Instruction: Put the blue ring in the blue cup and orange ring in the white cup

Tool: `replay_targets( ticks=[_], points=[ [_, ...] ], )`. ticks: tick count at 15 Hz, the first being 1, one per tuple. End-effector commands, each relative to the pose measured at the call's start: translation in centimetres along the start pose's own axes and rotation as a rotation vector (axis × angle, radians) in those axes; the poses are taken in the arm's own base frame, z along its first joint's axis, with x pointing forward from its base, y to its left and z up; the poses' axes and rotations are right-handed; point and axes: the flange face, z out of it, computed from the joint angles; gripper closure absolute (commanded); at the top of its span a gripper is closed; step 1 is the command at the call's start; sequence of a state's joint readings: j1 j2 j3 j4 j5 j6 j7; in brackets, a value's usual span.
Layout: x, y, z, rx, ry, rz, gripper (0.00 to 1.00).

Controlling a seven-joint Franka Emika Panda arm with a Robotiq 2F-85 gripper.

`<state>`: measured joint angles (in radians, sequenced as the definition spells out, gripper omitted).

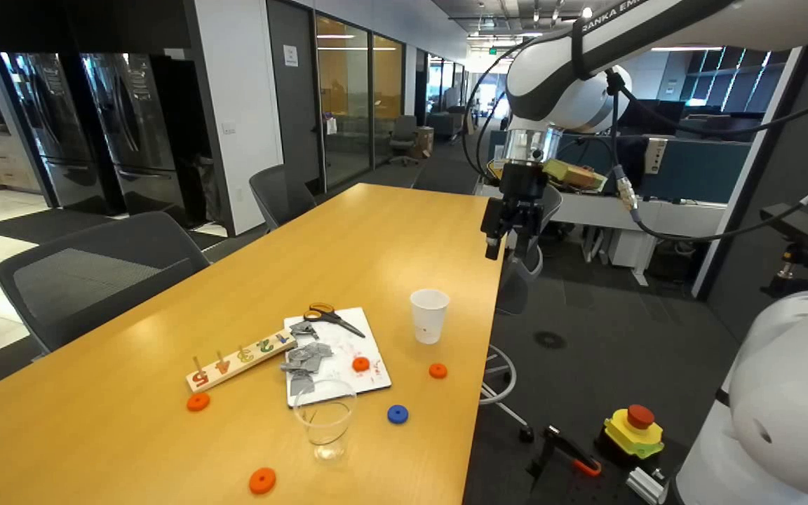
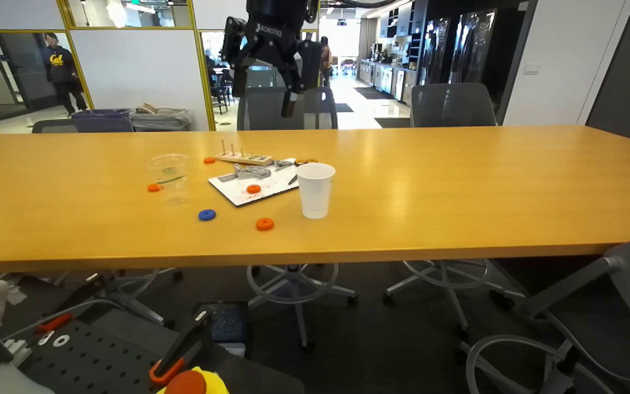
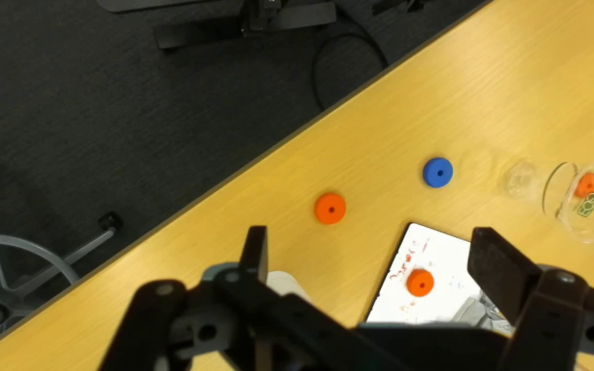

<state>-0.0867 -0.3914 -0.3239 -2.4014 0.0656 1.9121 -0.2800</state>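
The blue ring (image 1: pixel 398 414) lies flat on the table; it also shows in the wrist view (image 3: pixel 438 172). The see-through cup (image 1: pixel 327 431) stands upright near it. The white cup (image 2: pixel 315 191) stands upright near the table edge; in the wrist view it (image 3: pixel 285 283) is mostly hidden behind a finger. One orange ring (image 3: pixel 330 208) lies on the table between the white cup and the blue ring. Another orange ring (image 3: pixel 420 282) lies on a whiteboard. More orange rings (image 1: pixel 262 480) (image 1: pixel 198 401) lie farther off. My gripper (image 2: pixel 263 98) is open and empty, high above the table.
The small whiteboard (image 1: pixel 348 344) bears scissors (image 1: pixel 334 319) and crumpled grey tape (image 1: pixel 308 358). A wooden numbered peg board (image 1: pixel 243 361) lies against it. Chairs (image 1: pixel 102 273) stand around the table (image 1: pixel 390 231). An emergency stop (image 1: pixel 633 431) sits beside the robot base.
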Motion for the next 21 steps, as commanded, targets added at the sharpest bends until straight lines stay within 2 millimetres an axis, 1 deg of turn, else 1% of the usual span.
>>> replay_targets(
  ticks=[1,4,6,7,8,9,10,11,12,13,14,16,18,21],
  points=[
    [0.0,0.0,0.0,0.0,-0.001,0.0,0.0],
    [-0.1,-0.7,1.1,-0.024,-0.003,0.009,0.0],
    [-0.8,-1.5,2.3,-0.05,0.004,0.002,0.0],
    [-1.6,-1.9,3.1,-0.069,0.021,-0.003,0.0],
    [4.6,-4.2,6.3,-0.081,0.014,-0.009,0.0],
    [4.9,-4.9,7.3,-0.095,0.041,-0.013,0.0],
    [6.1,-5.9,8.5,-0.112,0.063,-0.016,0.0],
    [7.2,-7.6,9.8,-0.138,0.073,-0.016,0.0],
    [8.7,-8.4,11.2,-0.157,0.07,-0.017,0.0],
    [10.2,-9.7,12.7,-0.175,0.07,-0.019,0.0],
    [10.8,-10.5,13.7,-0.188,0.075,-0.022,0.0],
    [12.5,-11.6,15.2,-0.204,0.083,-0.026,0.0],
    [13.1,-11.7,15.8,-0.211,0.092,-0.026,0.0],
    [14.0,-11.2,16.5,-0.248,0.091,-0.01,0.0]
  ],
)
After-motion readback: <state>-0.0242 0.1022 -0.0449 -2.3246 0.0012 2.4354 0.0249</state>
